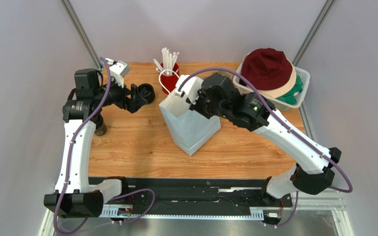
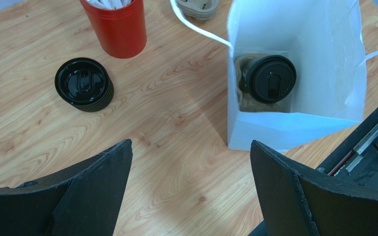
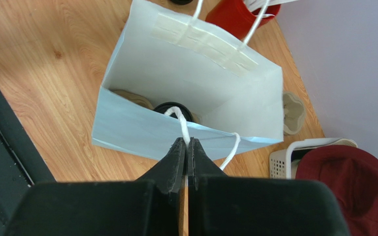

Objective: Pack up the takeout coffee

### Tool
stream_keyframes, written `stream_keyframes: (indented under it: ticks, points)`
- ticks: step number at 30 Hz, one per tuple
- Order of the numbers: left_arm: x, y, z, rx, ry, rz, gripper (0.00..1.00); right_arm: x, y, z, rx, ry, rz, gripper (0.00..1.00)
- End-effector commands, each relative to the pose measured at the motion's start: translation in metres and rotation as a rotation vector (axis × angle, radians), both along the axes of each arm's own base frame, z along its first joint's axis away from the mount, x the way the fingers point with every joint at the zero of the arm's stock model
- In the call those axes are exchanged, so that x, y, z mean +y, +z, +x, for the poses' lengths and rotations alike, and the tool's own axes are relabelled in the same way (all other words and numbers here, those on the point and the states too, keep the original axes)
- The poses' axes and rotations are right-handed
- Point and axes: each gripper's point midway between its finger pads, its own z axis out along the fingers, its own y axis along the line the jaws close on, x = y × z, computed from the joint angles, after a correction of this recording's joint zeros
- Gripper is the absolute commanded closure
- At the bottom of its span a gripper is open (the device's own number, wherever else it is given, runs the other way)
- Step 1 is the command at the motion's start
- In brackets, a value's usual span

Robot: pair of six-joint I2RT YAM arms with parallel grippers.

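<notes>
Right gripper (image 3: 187, 147) is clamped on 1 white handle (image 3: 181, 120) of the paper bag (image 3: 176, 73), left gripper (image 2: 191, 145) hangs wide open and empty, and with the takeout coffee (image 2: 267, 78) sitting inside we reckon a sideways tug could tip the bag and spill it.

Takeout coffee (image 2: 269, 78) inside paper bag (image 2: 299, 130), straw holder (image 2: 119, 29) behind, lid stack (image 2: 84, 84) to its left.

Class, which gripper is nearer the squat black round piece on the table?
Left. The left gripper is open well short of the black round piece; the right gripper is farther off, shut on the bag handle.
</notes>
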Motion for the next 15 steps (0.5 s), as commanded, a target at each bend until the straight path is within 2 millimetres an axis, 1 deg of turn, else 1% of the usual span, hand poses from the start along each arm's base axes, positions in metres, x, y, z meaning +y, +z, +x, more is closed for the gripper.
stream_keyframes:
  ticks: [1, 4, 7, 8, 10, 11, 13, 14, 15]
  points:
    - [0.002, 0.006, 0.003, -0.036, 0.004, 0.002, 0.02, 0.017, -0.007, -0.007, -0.002, 0.024, -0.004, 1.00]
    - [0.002, 0.006, 0.003, -0.042, 0.003, 0.009, 0.02, 0.019, -0.017, -0.012, 0.003, 0.047, -0.040, 1.00]
    - [0.001, 0.007, 0.002, -0.042, -0.009, 0.005, 0.02, 0.014, -0.021, -0.018, 0.005, 0.077, -0.062, 1.00]
    - [0.000, 0.007, 0.001, -0.045, -0.014, 0.004, 0.02, 0.011, -0.018, -0.021, 0.000, 0.087, -0.058, 0.96]
    - [-0.002, 0.008, 0.000, -0.044, -0.025, -0.002, 0.02, 0.006, -0.015, -0.025, -0.006, 0.105, -0.061, 0.86]
    - [-0.002, 0.007, 0.000, -0.041, -0.029, -0.003, 0.02, 0.004, -0.007, -0.029, -0.018, 0.121, -0.047, 0.74]
    - [-0.004, 0.007, -0.001, -0.038, -0.038, -0.009, 0.01, 0.001, 0.000, -0.035, -0.019, 0.152, -0.032, 0.59]
    - [-0.004, 0.007, -0.001, -0.038, -0.041, -0.011, 0.01, -0.003, 0.008, -0.038, -0.030, 0.164, -0.019, 0.46]
    - [-0.005, 0.007, -0.001, -0.038, -0.045, -0.012, 0.01, -0.004, 0.015, -0.041, -0.034, 0.175, -0.005, 0.41]
